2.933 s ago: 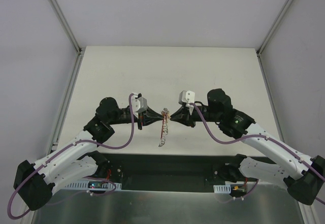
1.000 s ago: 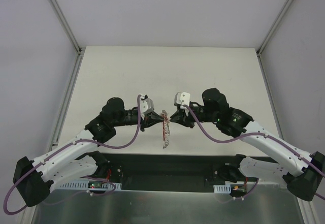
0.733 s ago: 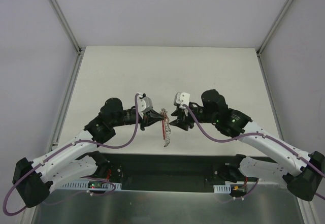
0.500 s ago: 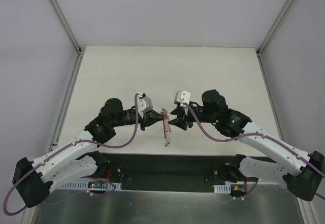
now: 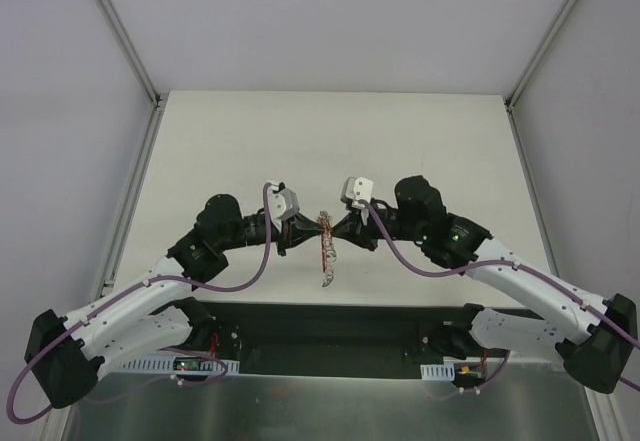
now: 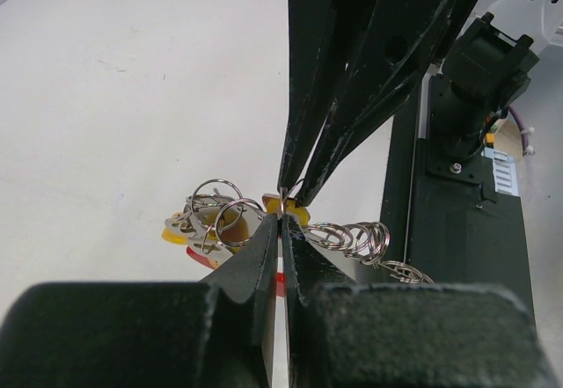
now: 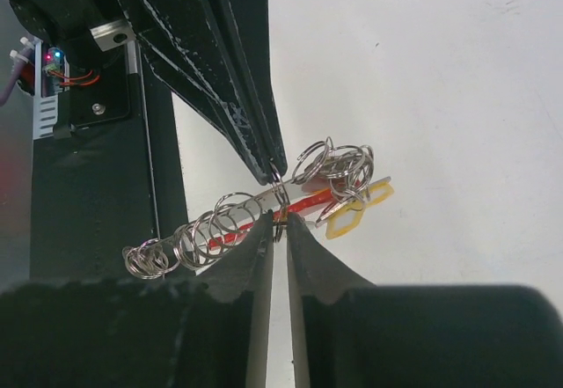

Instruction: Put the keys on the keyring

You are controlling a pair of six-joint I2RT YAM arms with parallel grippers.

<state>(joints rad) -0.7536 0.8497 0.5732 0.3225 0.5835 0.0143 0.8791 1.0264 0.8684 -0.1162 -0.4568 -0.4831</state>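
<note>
The keyring (image 5: 323, 257), a bunch of silver rings with a red band (image 7: 303, 203), hangs above the table between both grippers. The keys with yellow heads (image 6: 176, 233) sit among its rings and also show in the right wrist view (image 7: 383, 192). My left gripper (image 5: 308, 229) is shut on a ring at the top of the bunch (image 6: 282, 219). My right gripper (image 5: 336, 228) faces it tip to tip, its jaws closed on a ring of the same bunch (image 7: 278, 223). A chain of rings (image 7: 204, 234) trails off to one side.
The black base plate of the arms (image 5: 330, 336) lies below the hanging bunch at the near edge. The white table (image 5: 330, 141) stretches behind, with frame posts at its back corners.
My right gripper drew back a little from the bunch and then came in again to meet the left gripper's tips. The left gripper kept hold, and the bunch swung slightly.
</note>
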